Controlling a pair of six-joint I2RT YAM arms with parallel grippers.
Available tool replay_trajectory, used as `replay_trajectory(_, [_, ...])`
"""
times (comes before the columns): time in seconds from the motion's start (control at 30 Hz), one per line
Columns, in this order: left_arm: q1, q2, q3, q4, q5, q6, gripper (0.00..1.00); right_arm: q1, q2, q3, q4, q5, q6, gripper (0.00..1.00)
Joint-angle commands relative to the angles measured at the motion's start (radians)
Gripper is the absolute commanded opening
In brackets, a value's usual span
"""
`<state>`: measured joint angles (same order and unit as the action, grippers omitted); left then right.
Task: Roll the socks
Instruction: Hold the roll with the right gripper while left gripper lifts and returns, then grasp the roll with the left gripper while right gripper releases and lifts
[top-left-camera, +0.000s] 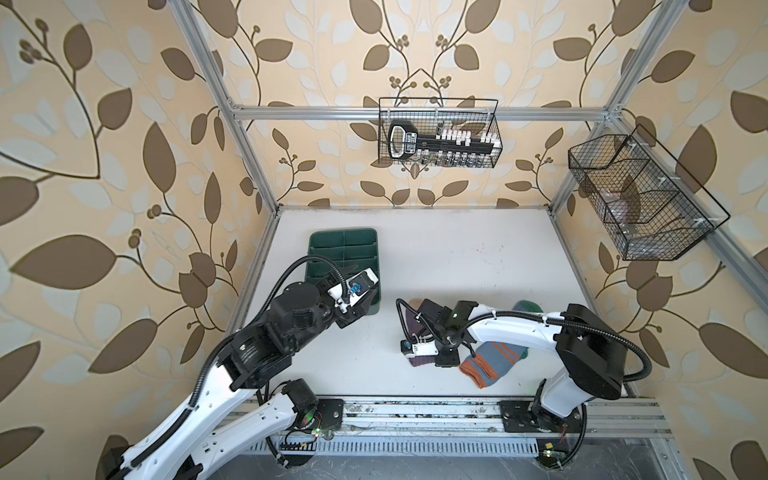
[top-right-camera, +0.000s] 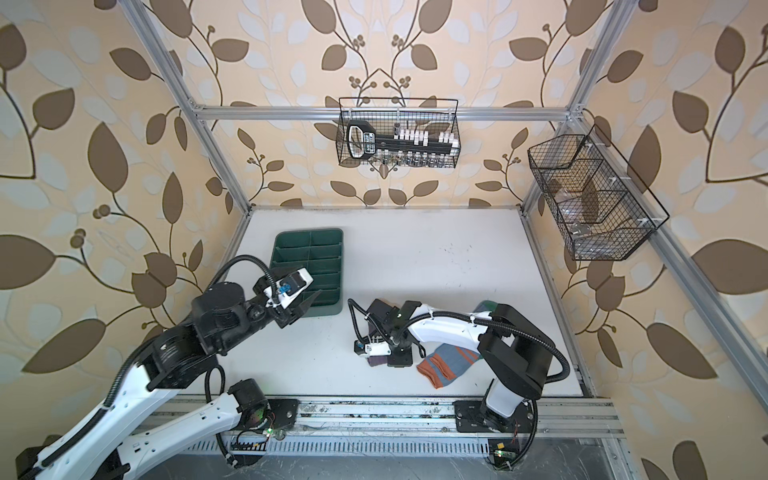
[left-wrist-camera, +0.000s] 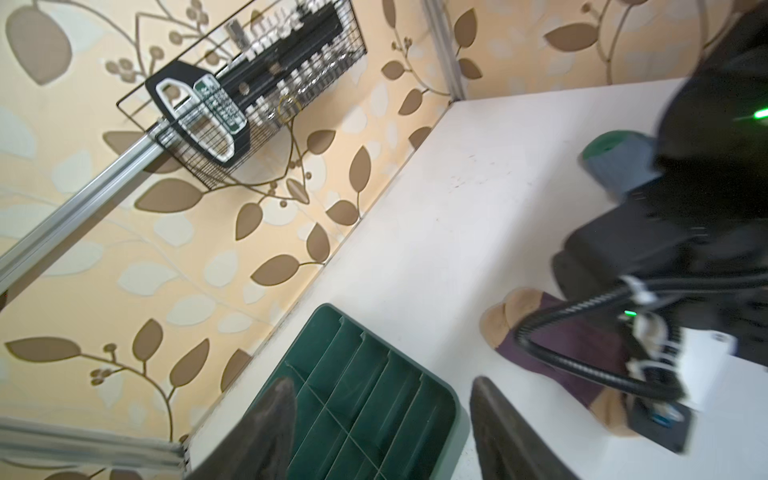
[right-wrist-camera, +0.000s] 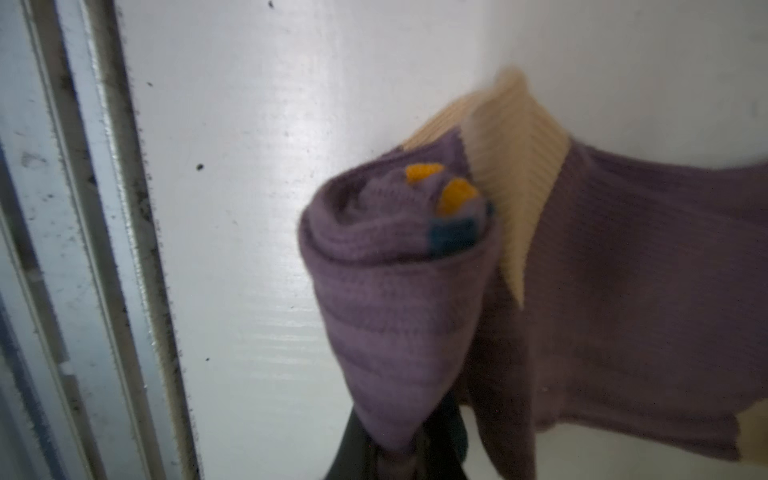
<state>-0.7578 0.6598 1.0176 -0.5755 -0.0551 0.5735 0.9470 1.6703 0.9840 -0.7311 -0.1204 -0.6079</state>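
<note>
My right hand (right-wrist-camera: 399, 455) pinches the rolled end of the purple sock (right-wrist-camera: 623, 291) on the worktop (top-left-camera: 457, 257); its arm hides most of it from above. Just beside lies the grey-blue sock (top-left-camera: 490, 361). I see my left hand (left-wrist-camera: 384, 390) wide, empty, over the green tray (top-left-camera: 345, 249).

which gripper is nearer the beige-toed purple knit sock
Right. The right gripper grips the purple sock at its rolled end; the left gripper hangs open over the green divided plastic tray, apart from the sock.
</note>
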Motion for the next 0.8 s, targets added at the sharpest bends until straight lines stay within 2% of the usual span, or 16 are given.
replay_trajectory(0.0, [0.003,0.061,0.061,-0.201,0.227,0.076,0.67,-0.034,0.063,0.035,-0.154,-0.110,-0.031,0.00])
replay_trajectory(0.07, [-0.001,0.125,0.036,-0.225,0.246,0.072,0.65,-0.051,0.083,0.046,-0.156,-0.126,-0.039,0.00])
replay_trajectory(0.13, [-0.043,0.180,-0.012,-0.205,0.242,0.060,0.65,-0.068,0.106,0.050,-0.152,-0.127,-0.043,0.00])
replay_trajectory(0.23, [-0.240,0.224,-0.121,-0.071,0.060,0.048,0.66,-0.085,0.141,0.054,-0.154,-0.122,-0.050,0.00])
replay_trajectory(0.3, [-0.386,0.289,-0.185,0.043,-0.135,0.039,0.66,-0.095,0.162,0.058,-0.153,-0.124,-0.054,0.00])
replay_trajectory(0.4, [-0.527,0.429,-0.237,0.177,-0.343,-0.022,0.62,-0.113,0.184,0.069,-0.146,-0.125,-0.052,0.00])
replay_trajectory(0.5, [-0.624,0.569,-0.250,0.252,-0.466,-0.095,0.58,-0.130,0.199,0.081,-0.149,-0.130,-0.052,0.00])
replay_trajectory(0.6, [-0.672,0.682,-0.254,0.311,-0.519,-0.157,0.55,-0.140,0.201,0.084,-0.147,-0.137,-0.055,0.00])
replay_trajectory(0.67, [-0.679,0.739,-0.268,0.369,-0.517,-0.185,0.54,-0.142,0.201,0.082,-0.144,-0.141,-0.057,0.00])
replay_trajectory(0.77, [-0.678,0.818,-0.310,0.500,-0.580,-0.194,0.56,-0.142,0.200,0.079,-0.143,-0.148,-0.056,0.00])
